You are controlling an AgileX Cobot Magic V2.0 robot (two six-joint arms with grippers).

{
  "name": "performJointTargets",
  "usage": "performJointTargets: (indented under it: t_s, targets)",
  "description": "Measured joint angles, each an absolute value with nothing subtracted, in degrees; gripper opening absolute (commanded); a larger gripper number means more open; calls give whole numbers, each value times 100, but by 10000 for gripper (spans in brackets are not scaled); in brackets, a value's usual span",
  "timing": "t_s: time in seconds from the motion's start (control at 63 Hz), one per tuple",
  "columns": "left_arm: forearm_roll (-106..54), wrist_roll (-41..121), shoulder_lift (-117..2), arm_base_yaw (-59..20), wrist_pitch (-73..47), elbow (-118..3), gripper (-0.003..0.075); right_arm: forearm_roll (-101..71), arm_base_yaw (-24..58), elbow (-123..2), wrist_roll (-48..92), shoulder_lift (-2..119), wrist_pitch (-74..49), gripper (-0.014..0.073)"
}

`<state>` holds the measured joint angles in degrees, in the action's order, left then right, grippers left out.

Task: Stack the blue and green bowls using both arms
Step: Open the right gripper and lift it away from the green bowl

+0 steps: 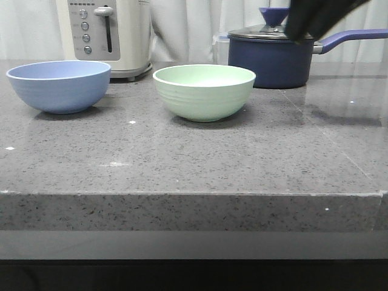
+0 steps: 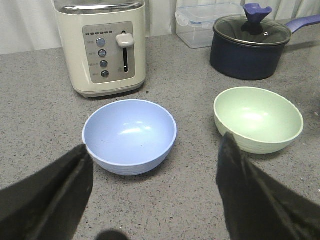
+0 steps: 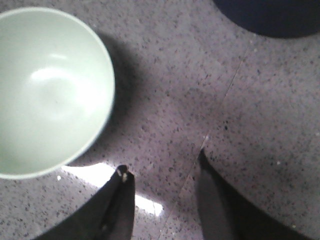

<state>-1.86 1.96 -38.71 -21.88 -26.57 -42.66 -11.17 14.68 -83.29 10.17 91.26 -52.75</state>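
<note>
The blue bowl (image 1: 59, 85) stands upright on the grey counter at the left. The green bowl (image 1: 204, 91) stands upright near the middle, apart from it. Both are empty. In the left wrist view the blue bowl (image 2: 129, 135) lies ahead of my left gripper (image 2: 155, 150), which is open and empty above the counter, and the green bowl (image 2: 258, 119) is off to one side. My right gripper (image 3: 162, 170) is open and empty over bare counter beside the green bowl (image 3: 47, 90). In the front view only part of the right arm (image 1: 318, 18) shows at the top right.
A cream toaster (image 1: 109, 33) stands behind the blue bowl. A dark navy lidded saucepan (image 1: 273, 57) with a long handle stands at the back right, beside a clear plastic box (image 2: 205, 22). The counter's front edge (image 1: 194, 195) runs across the front view.
</note>
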Motion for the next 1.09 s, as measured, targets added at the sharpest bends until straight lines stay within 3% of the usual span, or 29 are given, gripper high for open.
performJointTargets:
  t_s: [0.143,0.587,1.094]
  targets:
    - [-186,196,-3871,-2188,-2657,-4266,512,-1427,1453,-7602,1305,9011,-4793,-73]
    - [-186,196,-3871,-2188,-2657,-4266,513,-3251,1453,-7165,3931,9366,-4210,-59]
    - [-186,196,-3871,-2188,-2657,-4266,512,-3464,1453,-7165,4160,9463,-4296,-64]
